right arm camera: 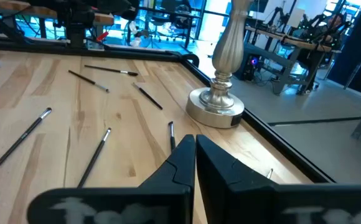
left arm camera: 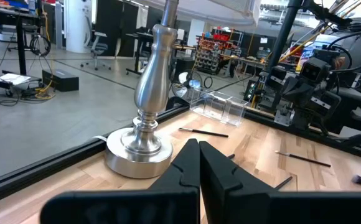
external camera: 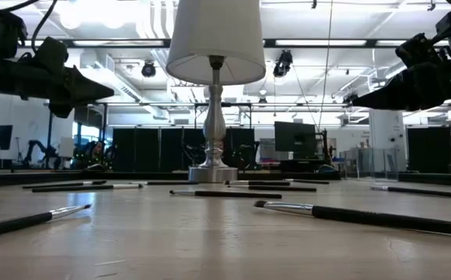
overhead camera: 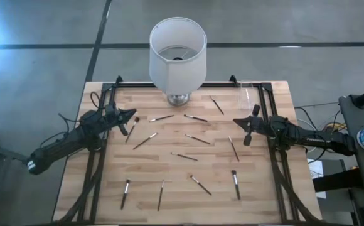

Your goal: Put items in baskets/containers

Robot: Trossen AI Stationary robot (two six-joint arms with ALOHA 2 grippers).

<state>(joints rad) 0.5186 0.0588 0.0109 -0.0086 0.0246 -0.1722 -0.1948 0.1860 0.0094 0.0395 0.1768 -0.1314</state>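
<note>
Left hand (overhead camera: 133, 120) closed, empty, hovering at left edge of surface (overhead camera: 270, 188); right hand (overhead camera: 240, 122) same at right edge. Makeup brushes (overhead camera: 198, 184) all scattered on wood, clear cup (overhead camera: 245, 94) far right, apparently empty. Nothing picked yet. Next: open, descend on nearest brush.

The left gripper (left arm camera: 198, 163), fingers pressed together, points across a wooden table (left arm camera: 330, 186) at a silver lamp base (left arm camera: 140, 144); beyond the base sits a clear cup (left arm camera: 221, 107), with thin makeup brushes (left arm camera: 203, 131) scattered between them.
</note>
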